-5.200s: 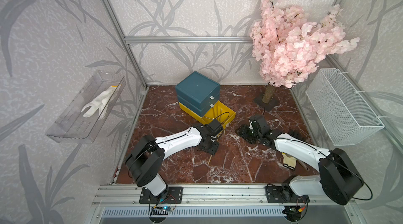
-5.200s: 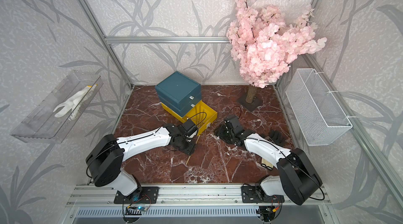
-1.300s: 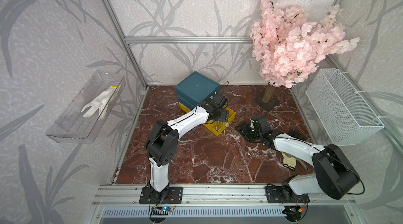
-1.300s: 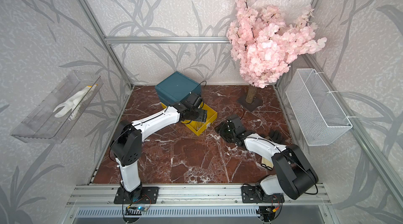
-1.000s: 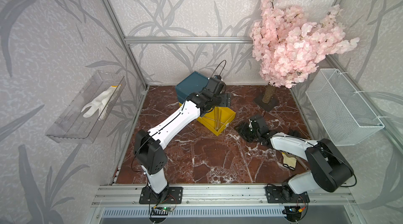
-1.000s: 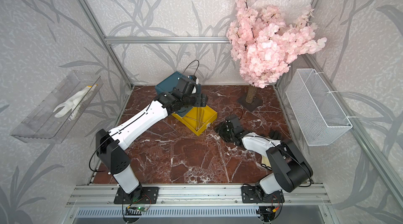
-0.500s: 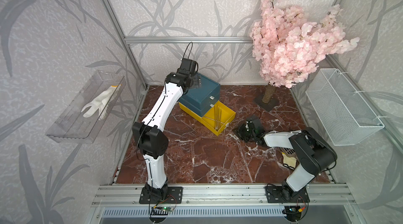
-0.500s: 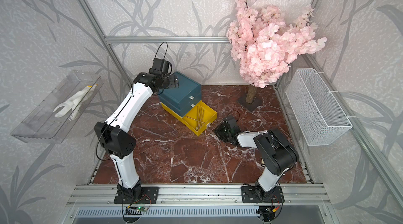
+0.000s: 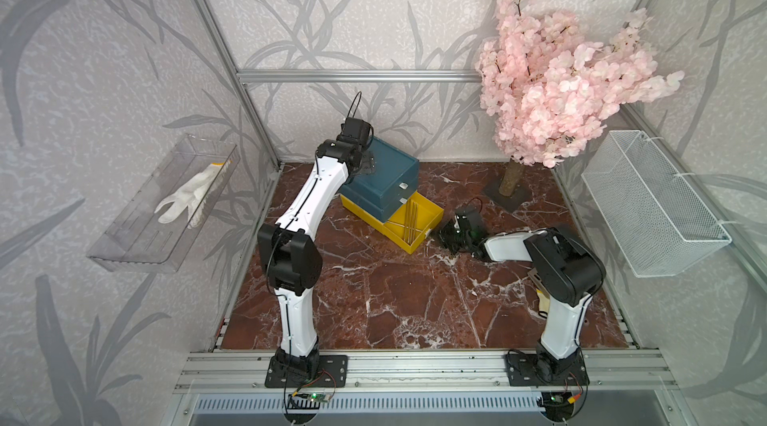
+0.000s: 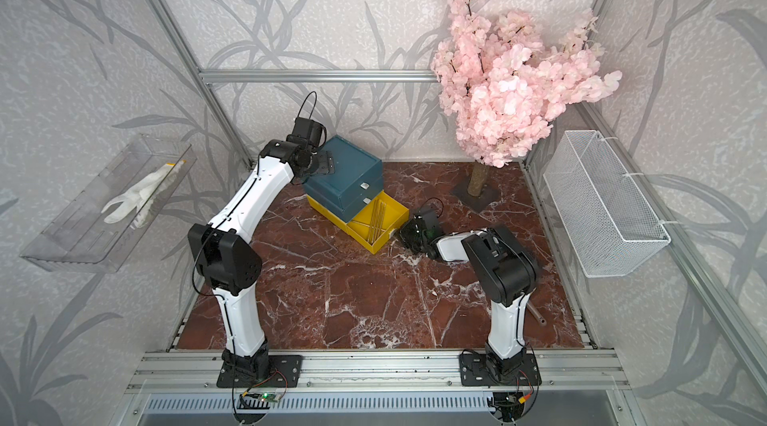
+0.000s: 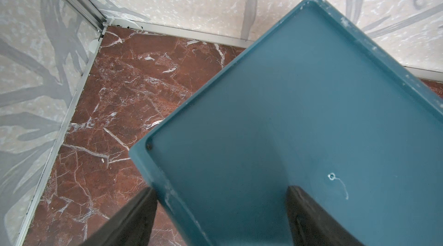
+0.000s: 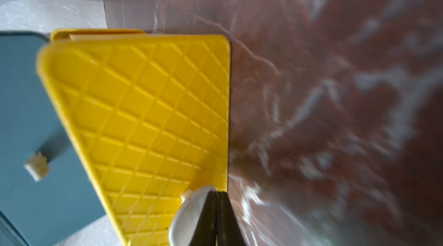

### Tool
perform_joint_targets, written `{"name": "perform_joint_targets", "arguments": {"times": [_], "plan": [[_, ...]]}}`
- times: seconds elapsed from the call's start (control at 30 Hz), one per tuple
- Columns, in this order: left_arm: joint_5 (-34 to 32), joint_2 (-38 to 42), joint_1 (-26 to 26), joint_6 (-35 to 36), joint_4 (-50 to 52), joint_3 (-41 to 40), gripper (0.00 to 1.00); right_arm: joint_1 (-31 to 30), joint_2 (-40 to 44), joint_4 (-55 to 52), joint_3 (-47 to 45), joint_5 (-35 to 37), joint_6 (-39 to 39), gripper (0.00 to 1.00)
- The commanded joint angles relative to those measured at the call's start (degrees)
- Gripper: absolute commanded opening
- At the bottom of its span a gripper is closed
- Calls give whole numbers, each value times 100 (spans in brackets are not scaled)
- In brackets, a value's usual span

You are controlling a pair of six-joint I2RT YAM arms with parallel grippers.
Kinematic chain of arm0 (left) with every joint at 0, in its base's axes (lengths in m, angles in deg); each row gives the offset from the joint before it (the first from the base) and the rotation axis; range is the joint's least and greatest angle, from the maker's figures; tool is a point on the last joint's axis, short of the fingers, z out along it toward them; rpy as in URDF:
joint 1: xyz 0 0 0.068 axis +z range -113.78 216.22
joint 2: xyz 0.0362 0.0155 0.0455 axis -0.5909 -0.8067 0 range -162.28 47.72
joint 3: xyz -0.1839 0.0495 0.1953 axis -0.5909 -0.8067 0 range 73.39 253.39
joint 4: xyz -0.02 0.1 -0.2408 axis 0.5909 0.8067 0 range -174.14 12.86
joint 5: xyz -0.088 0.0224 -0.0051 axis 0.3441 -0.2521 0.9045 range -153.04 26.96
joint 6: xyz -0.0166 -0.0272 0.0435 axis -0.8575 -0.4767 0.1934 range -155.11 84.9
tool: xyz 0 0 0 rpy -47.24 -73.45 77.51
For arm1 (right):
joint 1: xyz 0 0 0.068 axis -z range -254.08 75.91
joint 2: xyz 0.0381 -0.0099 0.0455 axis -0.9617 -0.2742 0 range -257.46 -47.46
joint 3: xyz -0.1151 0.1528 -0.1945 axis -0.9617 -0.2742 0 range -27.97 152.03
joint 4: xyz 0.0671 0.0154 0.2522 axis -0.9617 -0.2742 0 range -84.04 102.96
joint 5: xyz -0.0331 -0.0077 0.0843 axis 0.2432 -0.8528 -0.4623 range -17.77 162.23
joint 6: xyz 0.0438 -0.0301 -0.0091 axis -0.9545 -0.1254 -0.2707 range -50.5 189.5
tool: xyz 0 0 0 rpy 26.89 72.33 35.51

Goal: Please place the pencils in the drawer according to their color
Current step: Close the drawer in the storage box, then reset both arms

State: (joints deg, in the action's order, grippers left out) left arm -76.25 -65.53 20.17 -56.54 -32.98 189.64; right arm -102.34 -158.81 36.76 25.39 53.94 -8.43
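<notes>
Marble floor beneath blossom tree; left end effector spread over drawer; right end effector closed beside tab.

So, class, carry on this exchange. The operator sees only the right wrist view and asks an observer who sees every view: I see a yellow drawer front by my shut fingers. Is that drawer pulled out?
Observer: Yes, in both top views the yellow drawer stands pulled out of the drawer box.
Operator: Anything in it?
Observer: Some yellow pencils lie inside.
Operator: And the left gripper?
Observer: The left gripper is open, astride a top corner of the drawer box.
</notes>
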Motion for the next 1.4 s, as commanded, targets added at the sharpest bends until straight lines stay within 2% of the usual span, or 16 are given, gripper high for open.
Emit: {"name": "perform_joint_targets", "arguments": {"times": [0.0, 0.43, 0.57, 0.7, 0.9, 1.13, 1.23, 1.37], "plan": [[306, -267, -34, 7, 504, -436, 87, -130, -312, 88, 504, -105, -157, 7], [493, -197, -192, -6, 216, -860, 86, -405, -1747, -64, 2526, -110, -636, 7], [549, -113, -214, -28, 73, -1003, 86, -410, -1972, 39, 2723, -114, -754, 8], [634, -51, -223, -29, 6, -1052, 86, -409, -1861, 370, 2472, -132, -770, 7], [706, 131, -214, 76, -119, -952, 87, -367, -1030, 933, 1412, -214, -747, 9], [918, 528, -196, 365, -452, -355, 94, -241, 693, 725, 84, -360, -109, 19], [996, 819, -194, 491, -628, -222, 100, -116, 1511, 109, -291, -382, 433, 30], [963, 1309, -188, 604, -759, -278, 100, 126, 2567, -1091, -525, -383, 1342, 56]]}}
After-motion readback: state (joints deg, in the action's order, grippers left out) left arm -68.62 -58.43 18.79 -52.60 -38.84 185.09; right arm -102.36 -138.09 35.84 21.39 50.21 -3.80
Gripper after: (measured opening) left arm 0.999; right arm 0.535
